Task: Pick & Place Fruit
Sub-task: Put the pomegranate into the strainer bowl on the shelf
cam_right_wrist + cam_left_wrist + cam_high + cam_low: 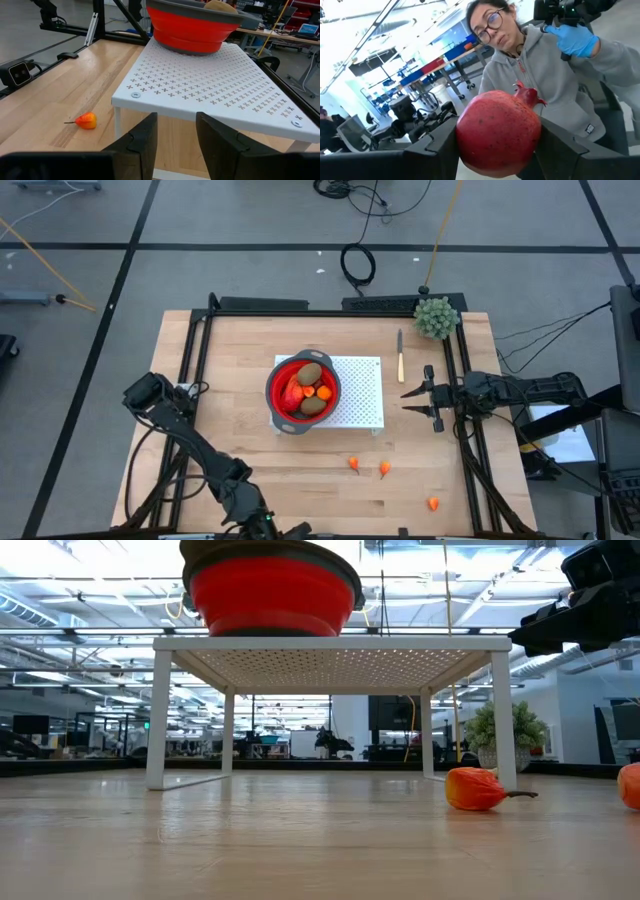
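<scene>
While the left arm sits folded at the near left edge, its fingers [497,150] are clamped on a dark red pomegranate [498,132] that must travel rightward and away to the bowl [274,397].

Going left to right on the table [230,350]: the held pomegranate is one, pinched between both fingers with its crown pointing up in the wrist view; the red bowl on the white perforated stand [362,395] holds two brown kiwis [310,372], one red-orange oblong [291,393] and two small orange bits [324,392]; three more orange bits [354,463] lie loose on the wood toward the near right. The right fingers [411,401], parted and empty, point at the stand from just beside it, nearer those loose bits than the left arm is.
</scene>
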